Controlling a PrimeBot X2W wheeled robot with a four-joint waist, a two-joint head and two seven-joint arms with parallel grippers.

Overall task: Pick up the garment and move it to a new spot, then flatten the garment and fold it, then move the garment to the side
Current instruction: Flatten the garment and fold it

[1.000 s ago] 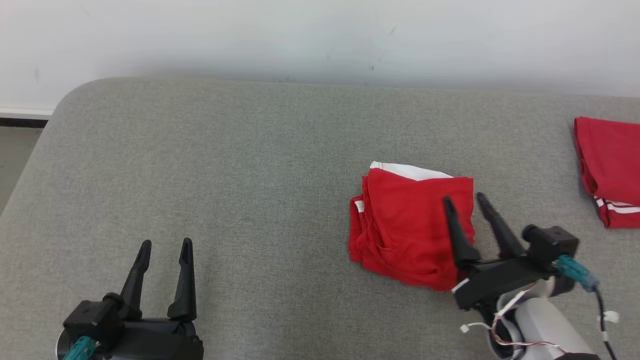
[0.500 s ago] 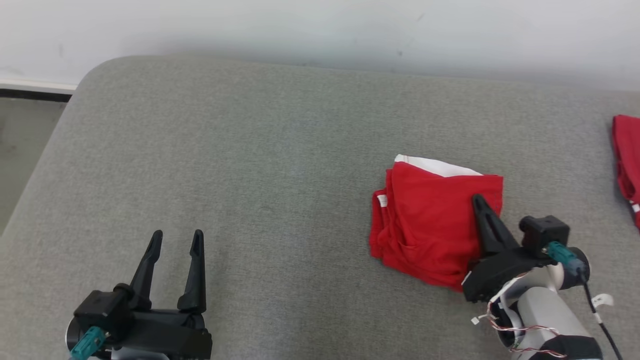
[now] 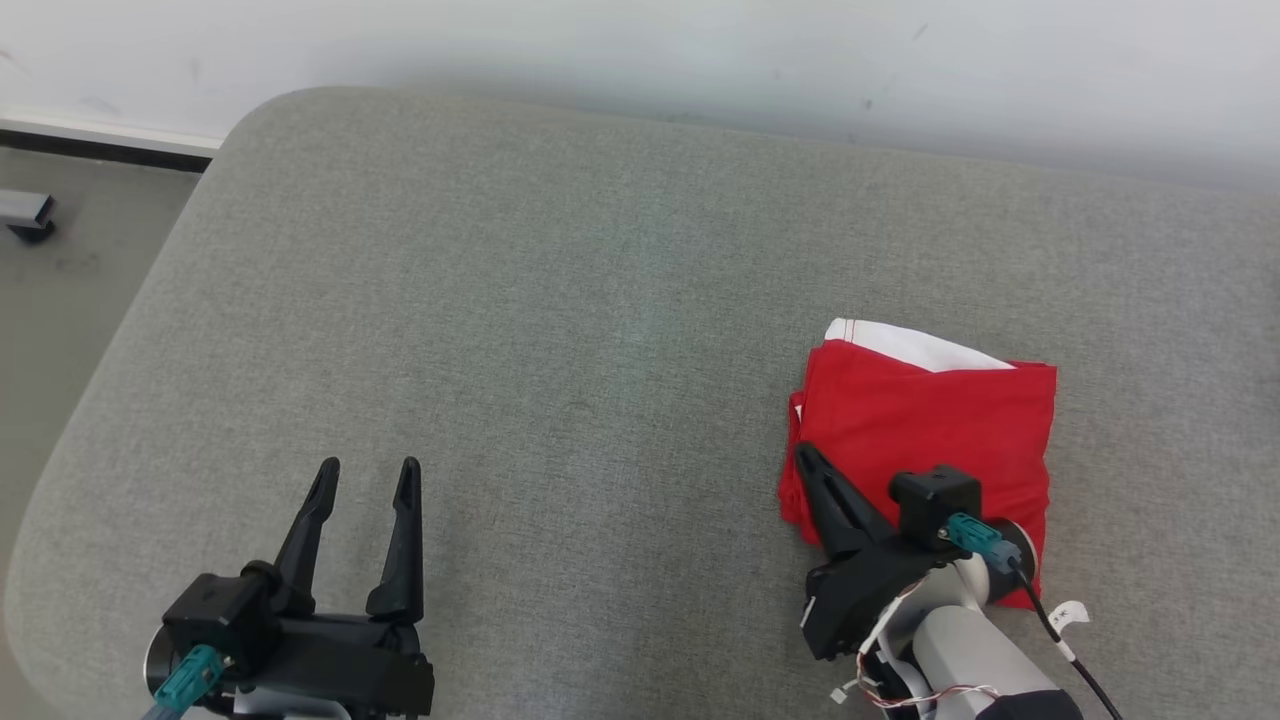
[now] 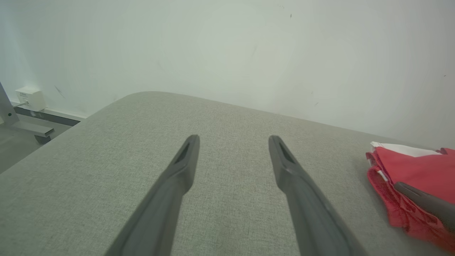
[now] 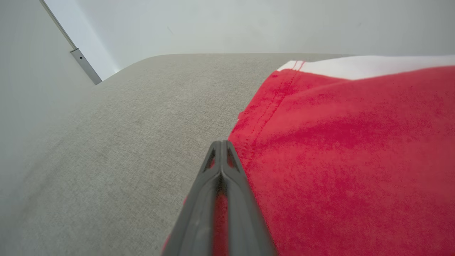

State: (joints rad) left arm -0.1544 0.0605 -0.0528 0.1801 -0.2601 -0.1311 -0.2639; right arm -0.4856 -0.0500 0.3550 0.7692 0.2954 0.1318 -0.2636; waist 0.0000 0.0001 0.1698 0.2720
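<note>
The garment (image 3: 930,430) is a folded red cloth with a white band along its far edge, lying at the right of the grey padded surface (image 3: 550,300). It also shows in the left wrist view (image 4: 416,170) and the right wrist view (image 5: 337,160). My right gripper (image 3: 805,455) is shut, its fingers pressed together and lying over the garment's near-left edge (image 5: 221,144); I see no cloth pinched at its tips. My left gripper (image 3: 368,465) hangs open over bare padding at the lower left, with nothing between its fingers (image 4: 233,138).
The padded surface rounds off at its far-left corner, with floor (image 3: 60,250) beyond the left edge and a pale wall (image 3: 640,50) behind. A metal frame foot (image 4: 32,129) stands on the floor by the wall.
The right gripper has shut and moved from the garment's right side to its near-left edge. The camera has turned left, taking a second red cloth at far right out of the picture. The left gripper stays open.
</note>
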